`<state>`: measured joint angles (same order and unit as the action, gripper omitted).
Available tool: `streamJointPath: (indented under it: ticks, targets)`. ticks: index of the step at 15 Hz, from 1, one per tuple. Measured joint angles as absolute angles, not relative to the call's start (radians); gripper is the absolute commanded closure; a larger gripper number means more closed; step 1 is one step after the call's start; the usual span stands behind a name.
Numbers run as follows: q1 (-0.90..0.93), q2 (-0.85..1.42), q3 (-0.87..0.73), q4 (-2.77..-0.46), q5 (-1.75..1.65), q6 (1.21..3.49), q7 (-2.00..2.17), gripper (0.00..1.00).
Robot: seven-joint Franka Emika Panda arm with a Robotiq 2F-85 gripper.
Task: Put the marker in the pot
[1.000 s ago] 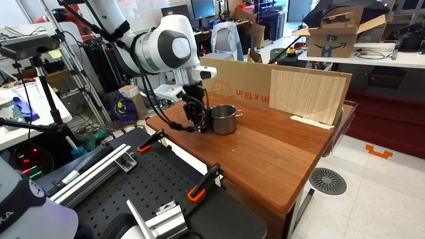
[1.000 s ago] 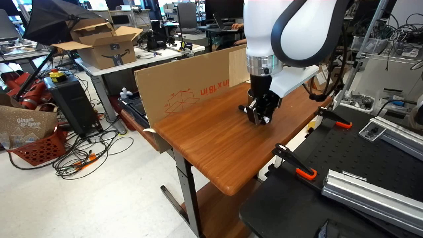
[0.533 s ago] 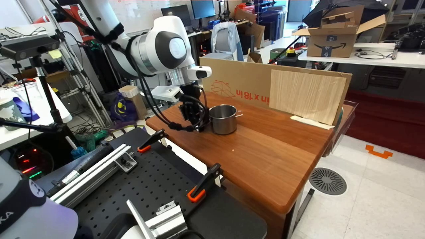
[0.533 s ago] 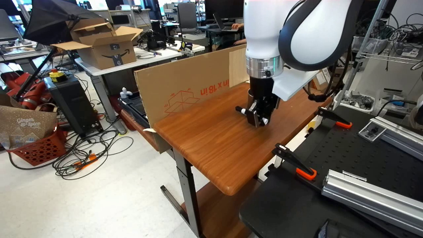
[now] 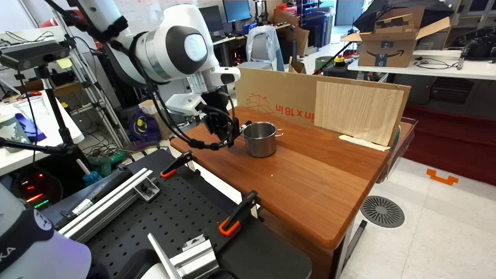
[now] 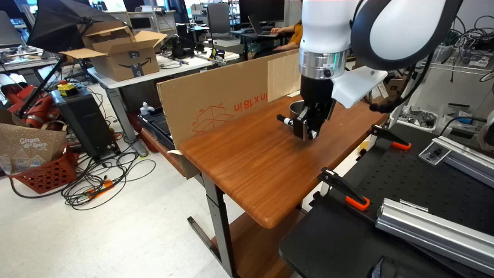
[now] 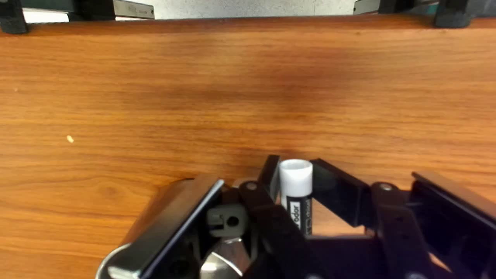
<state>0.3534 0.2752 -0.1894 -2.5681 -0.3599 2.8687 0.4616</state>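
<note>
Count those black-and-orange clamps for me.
2 in an exterior view: a far clamp and a near clamp, both at the edge of the perforated black board. More may be hidden.

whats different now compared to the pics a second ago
The arm moved up and leftward in an exterior view, lifting the marker, held in the jaws; its dark end now shows beside the rim of the pot in that view. Nothing was let go. The pot and the table stayed put.
</note>
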Motion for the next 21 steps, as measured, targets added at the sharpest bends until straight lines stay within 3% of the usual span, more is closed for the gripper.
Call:
streamJointPath:
  ticks: [4,10,14,21]
  targets:
    - [0.350,0.170,-0.181,-2.629,-0.357,2.869,0.447,0.93]
    - [0.246,-0.007,0.002,-2.704,-0.075,2.818,0.211,0.93]
    - [0.209,-0.130,0.020,-2.707,0.101,2.666,0.036,0.93]
    - [0.091,-0.217,-0.015,-2.639,0.118,2.332,-0.047,0.93]
